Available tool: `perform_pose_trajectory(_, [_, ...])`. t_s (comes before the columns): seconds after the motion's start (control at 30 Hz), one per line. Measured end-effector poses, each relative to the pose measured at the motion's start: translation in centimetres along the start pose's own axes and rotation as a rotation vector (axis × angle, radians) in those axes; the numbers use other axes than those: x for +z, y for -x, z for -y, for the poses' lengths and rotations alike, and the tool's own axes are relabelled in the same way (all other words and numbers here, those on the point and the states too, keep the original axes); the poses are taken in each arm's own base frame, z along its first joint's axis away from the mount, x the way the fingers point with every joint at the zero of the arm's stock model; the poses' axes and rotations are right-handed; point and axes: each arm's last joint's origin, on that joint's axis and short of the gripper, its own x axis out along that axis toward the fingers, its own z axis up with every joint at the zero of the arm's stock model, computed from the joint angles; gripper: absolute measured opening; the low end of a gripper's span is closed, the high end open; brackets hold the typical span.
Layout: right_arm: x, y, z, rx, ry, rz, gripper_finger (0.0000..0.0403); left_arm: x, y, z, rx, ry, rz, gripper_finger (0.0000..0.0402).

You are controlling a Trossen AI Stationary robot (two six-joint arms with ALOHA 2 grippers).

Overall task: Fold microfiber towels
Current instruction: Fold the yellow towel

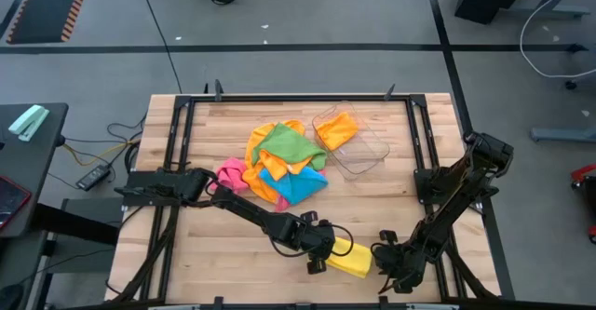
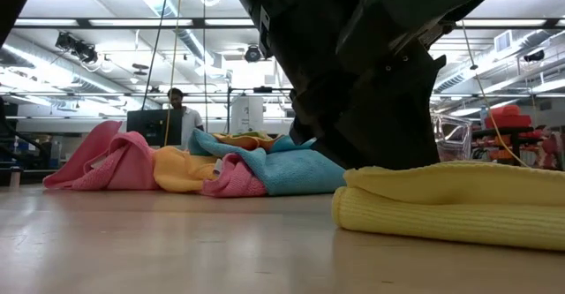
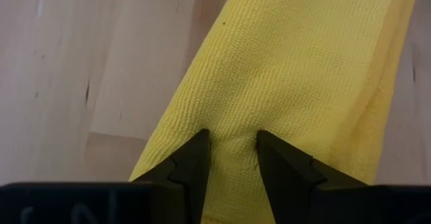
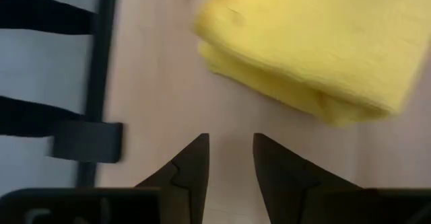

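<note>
High view: a folded yellow towel lies at the surface's near edge, between the left gripper and right gripper; a heap of towels sits mid-surface beside a clear tray.

Low view: the yellow towel lies flat, the heap behind.

Left wrist view: the fingers press into the towel, a ridge of cloth between them.

Right wrist view: the fingers stand apart over bare wood, empty.
</note>
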Motion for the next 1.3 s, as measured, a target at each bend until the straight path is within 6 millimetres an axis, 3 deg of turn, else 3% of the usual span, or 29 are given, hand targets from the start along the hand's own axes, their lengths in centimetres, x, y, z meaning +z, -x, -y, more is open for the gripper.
perform_pose_trajectory(0.23, [2.6, 1.3, -2.7, 0.073, 0.140, 0.062, 0.0123, 0.4, 1.0, 0.1, -0.020, -0.024, 0.002, 0.0143])
perform_pose_trajectory(0.4, [4.7, 2.3, -3.1, -0.030, 0.213, 0.112, 0.0123, 1.3, 2.7, 0.4, -0.074, -0.019, 0.028, 0.0139])
perform_pose_trajectory(0.57, [6.6, 2.1, -1.6, -0.139, 0.220, 0.181, 0.0123, 1.8, 3.5, 0.6, -0.109, -0.041, 0.040, 0.0128])
perform_pose_trajectory(0.73, [7.6, 1.6, 1.0, -0.237, 0.127, 0.158, 0.0123, 2.0, 4.0, 1.3, -0.257, -0.046, 0.024, 0.0120])
perform_pose_trajectory(1.0, [7.5, 0.9, 3.8, -0.331, 0.030, 0.129, 0.0123, 0.9, 3.8, 2.3, -0.254, -0.089, -0.019, 0.0102])
perform_pose_trajectory(1.3, [5.3, 0.1, 4.6, -0.333, 0.003, 0.091, 0.0123, 0.5, 3.1, 0.2, -0.101, -0.115, -0.091, 0.0080])
